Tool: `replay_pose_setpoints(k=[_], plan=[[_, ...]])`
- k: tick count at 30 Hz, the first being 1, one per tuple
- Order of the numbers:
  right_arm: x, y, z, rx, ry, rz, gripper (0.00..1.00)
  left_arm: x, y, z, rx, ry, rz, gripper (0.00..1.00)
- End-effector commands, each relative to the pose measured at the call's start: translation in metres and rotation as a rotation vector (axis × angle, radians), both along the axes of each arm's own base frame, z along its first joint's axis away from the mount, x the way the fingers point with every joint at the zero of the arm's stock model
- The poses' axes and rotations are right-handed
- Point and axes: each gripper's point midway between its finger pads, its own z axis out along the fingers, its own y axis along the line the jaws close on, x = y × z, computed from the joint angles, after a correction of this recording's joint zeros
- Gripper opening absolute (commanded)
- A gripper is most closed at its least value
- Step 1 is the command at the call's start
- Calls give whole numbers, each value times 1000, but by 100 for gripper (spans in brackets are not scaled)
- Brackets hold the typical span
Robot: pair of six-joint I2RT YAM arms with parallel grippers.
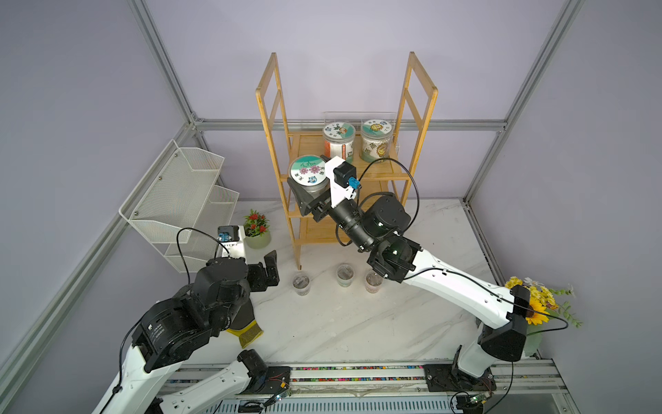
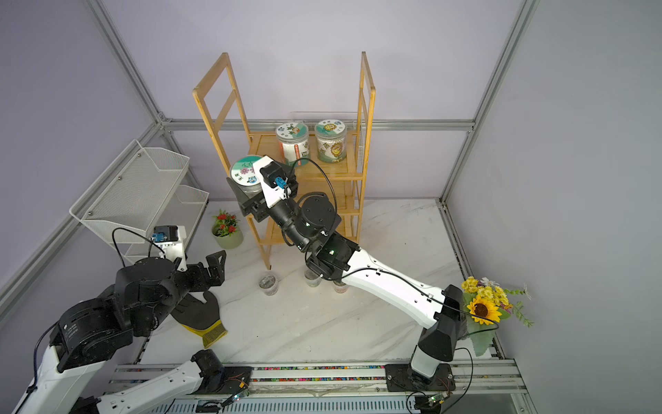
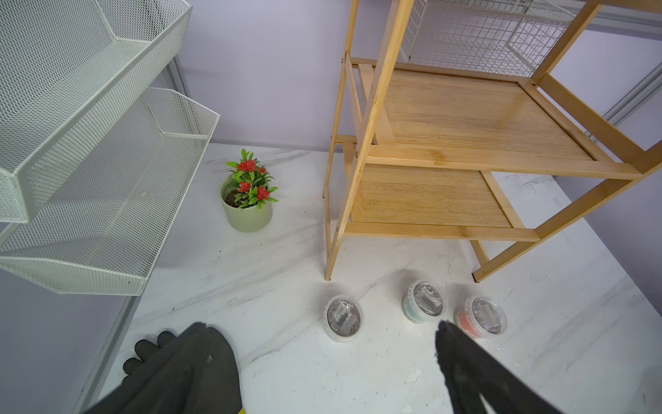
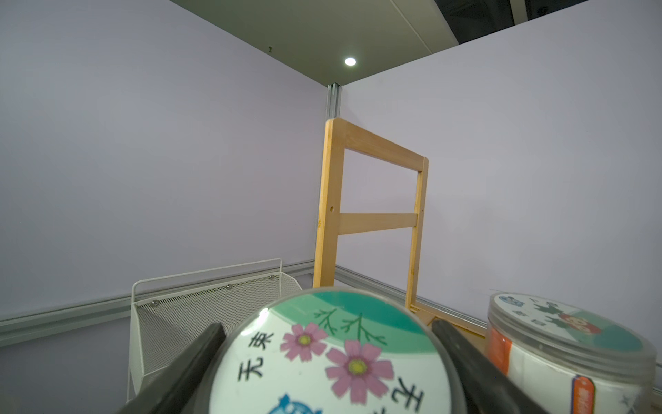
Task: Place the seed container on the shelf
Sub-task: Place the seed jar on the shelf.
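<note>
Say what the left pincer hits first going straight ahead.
Probably the nearest small lidded cup, in line with the open left pincer; depth is unclear, so the tabletop might come first.

White mesh basket (image 1: 179, 193), potted plant (image 1: 257, 231) (red blooms), three small cups (image 1: 345, 275), black glove (image 2: 200, 312), sunflowers (image 2: 481, 310).

The marble table (image 1: 358, 322) holds shelf (image 1: 308, 145), cups (image 1: 301, 284), plant (image 1: 257, 233), glove (image 2: 200, 312).

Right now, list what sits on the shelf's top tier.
Two labelled jars stand side by side; the held seed container and right end effector hide the tier's front-left part.
</note>
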Motion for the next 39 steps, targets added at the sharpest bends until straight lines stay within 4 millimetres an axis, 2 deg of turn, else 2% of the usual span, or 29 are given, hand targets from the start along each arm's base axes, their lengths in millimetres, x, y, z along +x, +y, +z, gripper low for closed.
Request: replay_pose_setpoints(k=[1, 8, 15, 22, 39], plan=[[7, 1, 17, 0, -21, -2, 39, 0, -3, -2, -34, 7, 0, 99], [29, 6, 37, 11, -41, -55, 39, 0, -5, -3, -33, 17, -11, 100], [50, 6, 38, 19, -5, -79, 38, 1, -7, -5, -25, 26, -15, 100], [59, 2, 46, 58, 1, -92, 38, 4, -10, -5, -22, 34, -19, 99], [91, -3, 48, 136, 11, -122, 38, 7, -15, -4, -25, 39, -27, 100]])
